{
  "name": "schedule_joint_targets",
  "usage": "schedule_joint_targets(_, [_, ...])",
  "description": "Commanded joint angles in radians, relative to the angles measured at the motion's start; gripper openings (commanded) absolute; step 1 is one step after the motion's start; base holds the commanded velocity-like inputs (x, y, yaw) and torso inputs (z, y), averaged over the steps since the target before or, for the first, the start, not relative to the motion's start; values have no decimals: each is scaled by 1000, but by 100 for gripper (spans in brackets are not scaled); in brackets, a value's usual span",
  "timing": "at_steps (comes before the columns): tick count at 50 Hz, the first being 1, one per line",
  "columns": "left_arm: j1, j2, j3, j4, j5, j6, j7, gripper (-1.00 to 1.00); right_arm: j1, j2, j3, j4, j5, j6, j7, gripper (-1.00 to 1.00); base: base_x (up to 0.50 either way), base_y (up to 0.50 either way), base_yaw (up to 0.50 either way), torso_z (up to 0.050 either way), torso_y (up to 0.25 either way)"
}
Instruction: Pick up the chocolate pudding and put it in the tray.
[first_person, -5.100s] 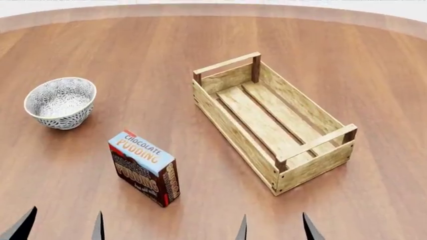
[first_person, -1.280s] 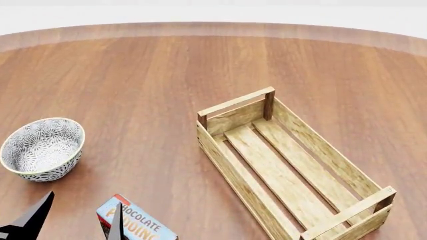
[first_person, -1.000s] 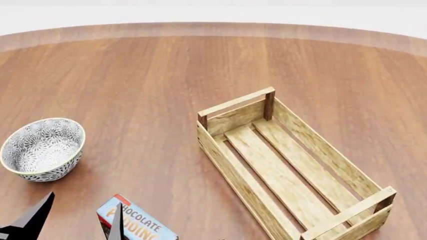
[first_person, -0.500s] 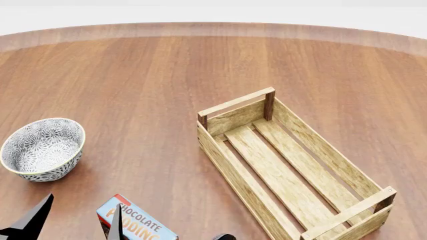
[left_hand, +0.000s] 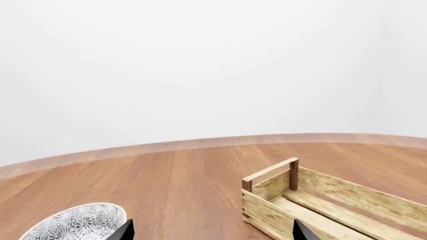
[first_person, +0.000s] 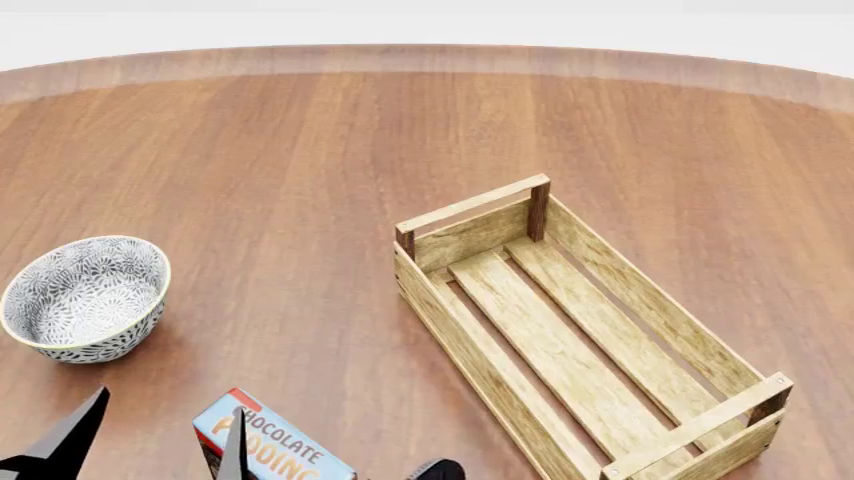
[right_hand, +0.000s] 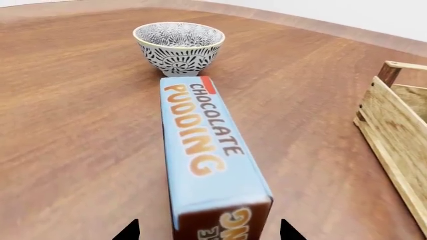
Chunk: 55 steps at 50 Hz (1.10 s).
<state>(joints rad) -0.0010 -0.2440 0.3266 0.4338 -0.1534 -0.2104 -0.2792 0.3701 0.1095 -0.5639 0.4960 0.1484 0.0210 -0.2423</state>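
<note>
- A broad round table (first_person: 334, 150) of reddish-brown wood fills the head view, its curved rim meeting a plain white backdrop.
- The chocolate pudding (right_hand: 207, 155) stands on edge on the table, at the bottom edge of the head view, its light-blue lettered face up. It is well apart from the tray (first_person: 587, 340), which lies empty to the right.
- A grey-white patterned bowl (first_person: 83, 297) sits on the table left of the carton, near it but not touching.
- The right gripper (right_hand: 208, 231) shows two dark fingertips at the bottom edge of its wrist view, one on each side of the carton's near end. The claw stands apart, wider than the carton, and nothing is clamped.
- The left gripper (left_hand: 211, 231) shows two dark tips spread wide, with only air and table between them. It holds nothing.
- In the head view, the left arm's tips rise at the lower left, one of them in front of the carton's edge. I cannot tell whether it touches.
- The step in hand looks like the right arm's approach to grasp.
- To do it well, I would advance the claw along the carton's length until the fingers flank its broad sides, keeping it centred.
- Close only once the pads sit well past the near end, since a grip on the end alone could let the tall, thin box swing or tip.
- Lift straight up before moving toward the tray.
</note>
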Motion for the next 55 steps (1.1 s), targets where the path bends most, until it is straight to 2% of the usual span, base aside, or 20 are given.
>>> schedule_joint_targets(1, [0,-5,5,5,-4,2,-6,100,16,-12,-8,47,8,-26,-1,100,0,0,0,0,0])
schedule_joint_targets(32, [-9,-12,24,-9,-8,12,-19,100,93,-64,-23,310,38,-180,-8,100,0,0,0,0,0])
schedule_joint_targets(47, [-7,-16,33,-6,-11,15,-25,100,112,-72,-47,358,50,-209,2,100,0,0,0,0,0])
schedule_joint_targets(48, [-8,-17,34,-4,-11,13,-25,100,114,-73,-48,365,52,-216,2,-100,0,0,0,0,0])
schedule_joint_targets(55, [-8,-20,35,3,-15,11,-29,100,101,-58,-58,321,62,-197,12,-100,0,0,0,0,0])
